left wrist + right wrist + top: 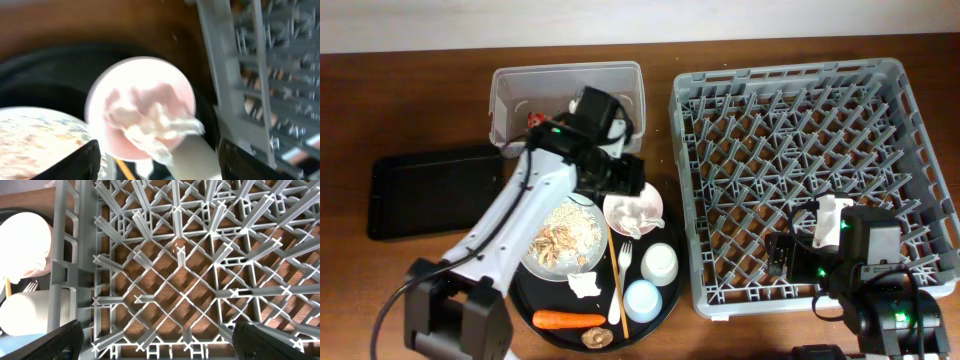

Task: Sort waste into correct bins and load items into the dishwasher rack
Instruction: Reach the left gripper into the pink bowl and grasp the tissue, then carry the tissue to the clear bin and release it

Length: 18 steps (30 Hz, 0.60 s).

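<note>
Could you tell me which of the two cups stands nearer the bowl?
The white cup, next to the bowl; the pale blue cup sits farther off, beside the fork.

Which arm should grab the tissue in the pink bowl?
Left. The left claw hangs open over the crumpled white tissue in the pink-white bowl; the right claw is above the grey plastic rack.

At right of frame, on the counter [410,110]: grey dishwasher rack [790,76], right gripper [782,255] over its lower-right part. At upper centre, clear tub [510,95] with a red wrapper [533,119] inside; at left, shallow black tray [430,190]. At lower centre, round black tray [535,300] bearing plate [558,277] of food scraps [570,232], bowl [633,210] just below the left gripper [620,176], white cup [660,262], pale blue cup [642,300], fork [623,262], stick [614,275], tissue [584,285], carrot [568,320], brown lump [597,338].
</note>
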Tool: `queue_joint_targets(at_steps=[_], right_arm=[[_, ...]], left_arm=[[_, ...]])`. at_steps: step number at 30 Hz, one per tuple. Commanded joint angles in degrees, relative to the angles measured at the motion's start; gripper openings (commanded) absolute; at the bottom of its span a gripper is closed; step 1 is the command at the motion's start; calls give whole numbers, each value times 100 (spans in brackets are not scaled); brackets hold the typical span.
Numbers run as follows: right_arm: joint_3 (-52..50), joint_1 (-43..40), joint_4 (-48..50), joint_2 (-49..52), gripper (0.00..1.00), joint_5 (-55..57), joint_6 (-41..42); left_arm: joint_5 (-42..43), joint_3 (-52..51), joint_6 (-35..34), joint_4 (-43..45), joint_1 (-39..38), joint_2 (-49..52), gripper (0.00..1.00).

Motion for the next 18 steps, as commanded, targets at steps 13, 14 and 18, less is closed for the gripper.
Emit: queue_joint_targets(at_steps=[13, 14, 18], right_arm=[[63, 28, 9, -20, 98, -33, 26], [63, 28, 11, -20, 98, -33, 26], [63, 28, 9, -20, 98, -33, 26]], left_arm=[[94, -17, -535, -284, -494, 1663, 46], [94, -17, -535, -275, -514, 1663, 31], [94, 96, -533, -284, -422, 1661, 0]])
